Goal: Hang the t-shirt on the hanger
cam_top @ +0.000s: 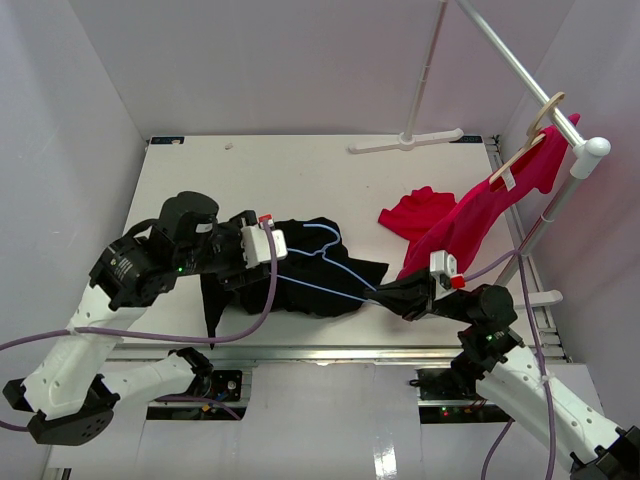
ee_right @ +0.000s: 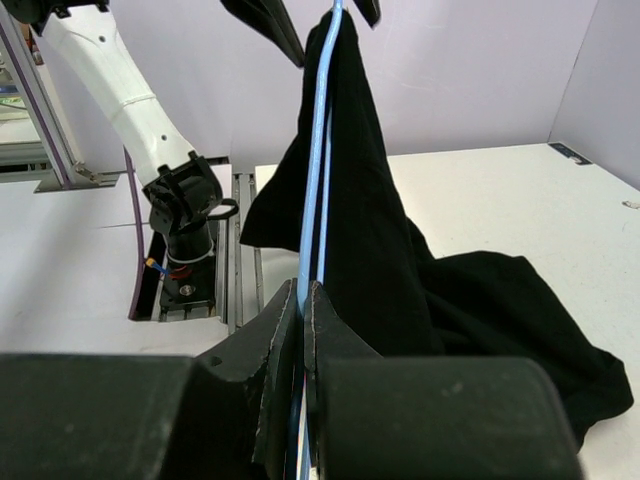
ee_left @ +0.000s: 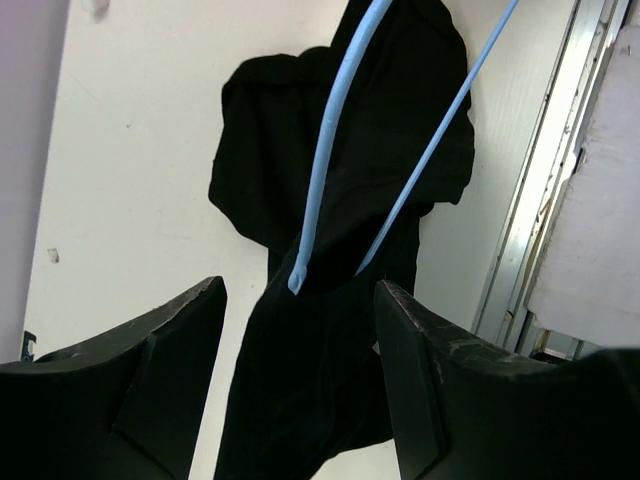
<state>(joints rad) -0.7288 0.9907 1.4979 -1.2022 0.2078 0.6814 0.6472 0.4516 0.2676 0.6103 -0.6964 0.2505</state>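
The black t-shirt (cam_top: 310, 262) lies bunched on the white table, and part of it is lifted and draped over the far end of the light-blue wire hanger (cam_top: 320, 286). My right gripper (cam_top: 378, 296) is shut on one corner of the hanger (ee_right: 318, 150), which runs away from the fingertips (ee_right: 303, 290) with the t-shirt (ee_right: 380, 250) hanging from it. My left gripper (cam_top: 278, 262) is open, its fingers either side of the draped t-shirt (ee_left: 340, 150) with gaps on both sides. The hanger's wires (ee_left: 322, 150) end just beyond the left fingertips (ee_left: 300, 300).
A red shirt (cam_top: 480, 210) hangs from a pale wooden hanger (cam_top: 535, 140) on the white rack pole (cam_top: 520, 70) at the right, trailing onto the table. A white stand base (cam_top: 405, 140) sits at the back. A metal rail (cam_top: 330, 350) runs along the table's near edge.
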